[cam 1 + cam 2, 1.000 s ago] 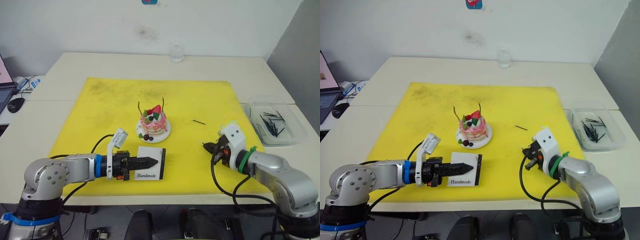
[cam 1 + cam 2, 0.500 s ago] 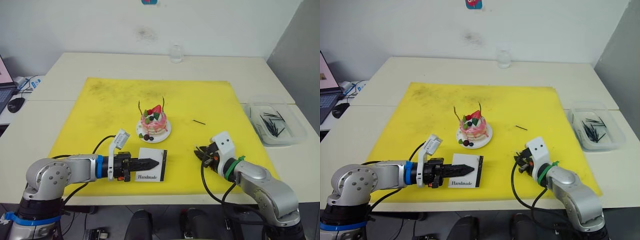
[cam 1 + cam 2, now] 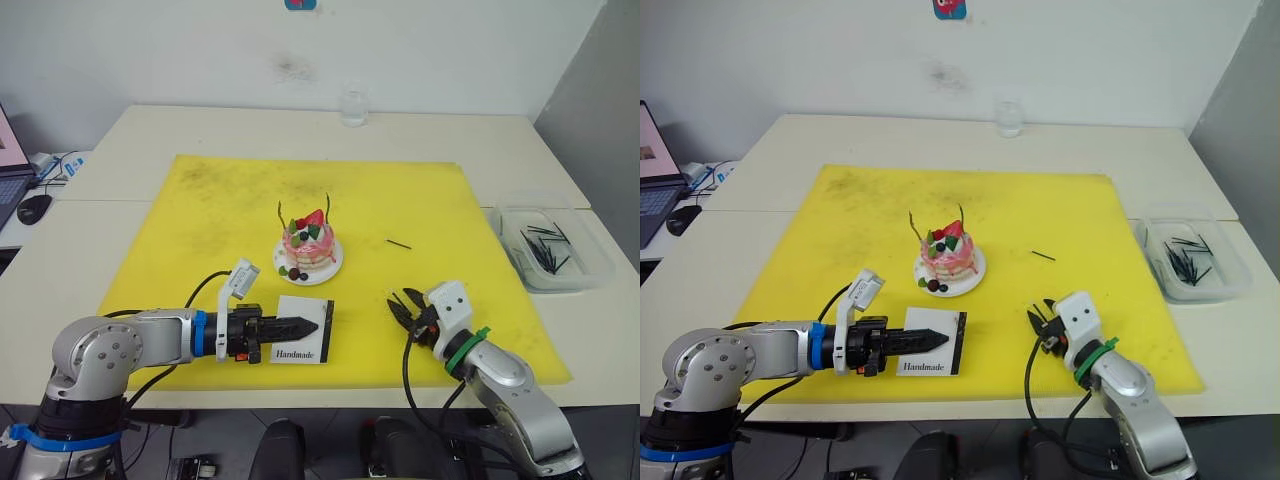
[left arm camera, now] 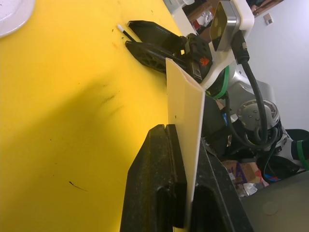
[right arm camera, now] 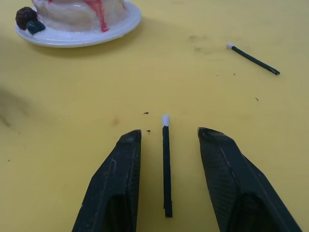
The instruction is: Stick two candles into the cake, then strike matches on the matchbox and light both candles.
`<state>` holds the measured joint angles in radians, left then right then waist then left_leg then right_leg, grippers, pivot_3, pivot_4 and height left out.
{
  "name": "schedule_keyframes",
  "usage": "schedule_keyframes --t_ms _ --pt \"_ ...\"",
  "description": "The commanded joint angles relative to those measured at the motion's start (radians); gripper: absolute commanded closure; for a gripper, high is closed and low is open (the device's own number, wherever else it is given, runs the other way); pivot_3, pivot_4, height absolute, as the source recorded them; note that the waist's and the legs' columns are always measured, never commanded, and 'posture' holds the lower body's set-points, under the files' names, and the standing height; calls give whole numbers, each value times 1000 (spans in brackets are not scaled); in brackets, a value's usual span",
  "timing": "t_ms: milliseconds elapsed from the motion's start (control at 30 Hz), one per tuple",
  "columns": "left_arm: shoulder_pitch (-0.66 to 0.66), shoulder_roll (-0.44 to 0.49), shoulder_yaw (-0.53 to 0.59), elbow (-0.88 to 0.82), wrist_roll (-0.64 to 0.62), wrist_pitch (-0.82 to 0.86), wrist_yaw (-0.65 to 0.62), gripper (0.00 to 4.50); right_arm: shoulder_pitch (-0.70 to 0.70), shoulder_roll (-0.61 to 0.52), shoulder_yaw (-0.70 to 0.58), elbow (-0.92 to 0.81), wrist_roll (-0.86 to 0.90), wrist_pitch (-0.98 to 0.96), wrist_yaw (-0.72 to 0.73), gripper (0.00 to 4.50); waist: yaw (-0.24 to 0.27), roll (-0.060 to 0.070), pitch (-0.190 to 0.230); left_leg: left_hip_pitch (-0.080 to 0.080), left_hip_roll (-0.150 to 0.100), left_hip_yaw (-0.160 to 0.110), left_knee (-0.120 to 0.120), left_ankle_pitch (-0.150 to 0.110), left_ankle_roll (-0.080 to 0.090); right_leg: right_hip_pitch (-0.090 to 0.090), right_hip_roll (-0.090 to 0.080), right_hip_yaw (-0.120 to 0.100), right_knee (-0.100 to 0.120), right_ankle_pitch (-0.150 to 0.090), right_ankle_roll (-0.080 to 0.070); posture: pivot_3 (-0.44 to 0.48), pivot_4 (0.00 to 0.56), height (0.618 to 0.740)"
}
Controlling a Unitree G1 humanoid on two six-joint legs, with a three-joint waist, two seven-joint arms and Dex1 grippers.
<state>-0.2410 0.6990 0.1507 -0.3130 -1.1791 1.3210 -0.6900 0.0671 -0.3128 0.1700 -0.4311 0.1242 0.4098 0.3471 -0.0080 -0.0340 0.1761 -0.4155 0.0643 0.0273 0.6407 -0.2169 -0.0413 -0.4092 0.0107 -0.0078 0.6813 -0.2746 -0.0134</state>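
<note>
Right gripper (image 5: 166,140) shifted toward yellow mat's (image 3: 220,215) front edge, jaws now spread around white-tipped dark match (image 5: 166,164) lying flat. Left gripper (image 3: 300,326) clamped on flat white "Handmade" matchbox (image 3: 303,342), front of pink-and-white round cake (image 3: 308,248) mid-mat.

Yellow mat (image 3: 230,215), pink/white cake (image 3: 307,250)

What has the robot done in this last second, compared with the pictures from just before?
The right hand has travelled toward the robot's left and nearer its body along the yellow mat, and now sits open around a thin dark white-tipped match lying between its fingers. The left hand stays clamped on the flat white matchbox. The small pink-and-white cake with its two thin candles has not moved.
</note>
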Motion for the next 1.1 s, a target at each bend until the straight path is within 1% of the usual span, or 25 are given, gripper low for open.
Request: schedule_keyframes --t_ms 33,300,400,533,767,867,1033,1100 --pt "-10 4 7 -28 -26 -3 -8 4500 0 9 -2 15 -28 -24 -20 2596 0 0 0 0 0 0 0 0 0 0 0 0 0 0 0 0 150 740" --pt "-2 4 11 -33 -27 -4 -4 4500 -9 33 12 5 -37 23 -32 2596 1 0 0 1 0 0 0 0 0 0 0 0 0 0 0 0 150 740" --pt "-1 4 12 -33 -27 -5 -3 4500 -7 33 17 2 -41 40 -32 3147 1 -1 0 1 0 0 0 0 0 1 0 0 0 0 0 0 150 740" --pt "3 3 12 -33 -26 -6 -2 4500 1 31 18 -3 -42 44 -28 4487 1 -1 -1 1 0 0 0 0 0 1 0 0 0 0 0 0 150 740" --pt "-7 -2 9 -24 -24 -7 0 4500 -8 30 2 -12 -29 50 -20 4487 1 -1 -1 1 0 0 0 0 0 1 0 0 0 0 0 0 150 740" --pt "-20 -18 9 -21 -20 -13 19 4500 -16 26 -9 -46 -9 64 -10 4487 1 -1 -1 1 0 0 0 0 0 1 0 0 0 0 0 0 150 740" --pt "-100 -103 0 -24 19 -69 108 4500 -78 -33 -43 -177 55 155 53 4487 5 -1 -1 0 0 0 2 0 0 1 0 0 0 0 1 0 150 740" --pt "-138 -133 -24 -25 70 -108 146 4500 -130 -87 -58 -241 85 207 98 4487 6 -1 -1 0 -1 0 2 0 0 2 0 0 0 1 1 0 150 740"
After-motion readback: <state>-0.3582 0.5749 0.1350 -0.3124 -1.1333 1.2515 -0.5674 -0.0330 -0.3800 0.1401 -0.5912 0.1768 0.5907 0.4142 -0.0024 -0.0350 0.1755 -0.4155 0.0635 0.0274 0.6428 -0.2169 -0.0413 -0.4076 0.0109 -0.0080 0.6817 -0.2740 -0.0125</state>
